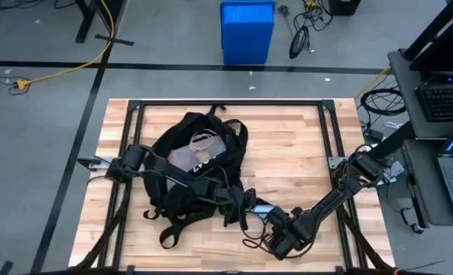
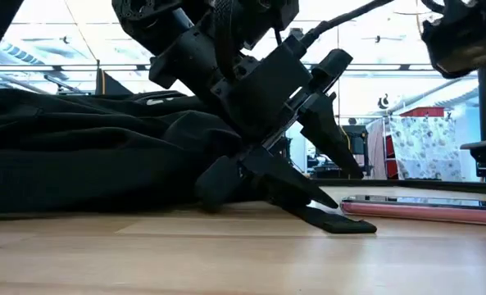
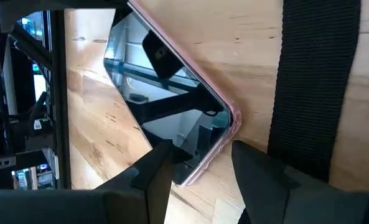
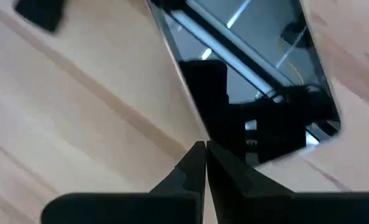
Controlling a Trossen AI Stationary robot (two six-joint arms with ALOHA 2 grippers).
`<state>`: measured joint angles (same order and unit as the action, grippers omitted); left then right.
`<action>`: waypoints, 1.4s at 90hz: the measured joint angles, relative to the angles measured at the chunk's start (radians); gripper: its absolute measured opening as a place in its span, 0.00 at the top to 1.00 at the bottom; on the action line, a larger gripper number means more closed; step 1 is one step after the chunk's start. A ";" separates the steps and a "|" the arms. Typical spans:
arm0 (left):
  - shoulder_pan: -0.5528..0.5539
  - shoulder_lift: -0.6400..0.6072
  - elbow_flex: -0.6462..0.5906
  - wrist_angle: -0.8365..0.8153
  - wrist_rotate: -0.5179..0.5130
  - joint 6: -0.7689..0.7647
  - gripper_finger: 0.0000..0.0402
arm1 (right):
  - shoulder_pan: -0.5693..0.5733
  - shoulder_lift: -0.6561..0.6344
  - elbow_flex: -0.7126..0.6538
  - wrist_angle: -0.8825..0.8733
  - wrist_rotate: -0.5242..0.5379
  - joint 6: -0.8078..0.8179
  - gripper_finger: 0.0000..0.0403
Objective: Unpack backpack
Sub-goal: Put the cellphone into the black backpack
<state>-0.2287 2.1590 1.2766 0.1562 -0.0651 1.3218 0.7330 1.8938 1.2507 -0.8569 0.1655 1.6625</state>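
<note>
Black fabric backpack (image 1: 195, 164) slumped mid-surface, soft and floppy; best gripped by strap. Left end effector (image 3: 196, 171) spread wide around pink-cased phone (image 3: 172, 112); right end effector (image 4: 205, 163) pinched shut, empty, alongside.

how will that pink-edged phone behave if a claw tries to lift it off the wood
The phone looks like a stiff flat slab, so it shouldn't flex. Its glossy glass mirrors the room, so it is probably slippery and breakable. It lies flush on the table, leaving only thin edges to pinch; it may slide before lifting.

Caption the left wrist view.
Open left claw poised at a pink-cased phone on the table, beside a backpack strap.
</note>
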 joint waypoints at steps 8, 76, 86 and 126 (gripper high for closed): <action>0.000 0.000 0.000 0.000 0.002 0.000 0.62 | 0.000 0.000 0.000 0.015 -0.038 -0.007 1.00; 0.000 0.000 -0.001 0.017 0.007 -0.007 0.62 | -0.018 0.017 -0.018 -0.027 -0.093 -0.077 1.00; 0.000 0.000 -0.001 0.018 0.009 -0.007 0.62 | -0.032 0.017 -0.036 -0.031 -0.113 -0.078 1.00; 0.001 0.000 -0.002 0.025 0.024 -0.004 0.62 | -0.053 0.016 -0.050 -0.166 -0.119 -0.104 1.00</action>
<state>-0.2279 2.1590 1.2751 0.1814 -0.0415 1.3174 0.6799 1.9102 1.2007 -1.0231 0.0465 1.5586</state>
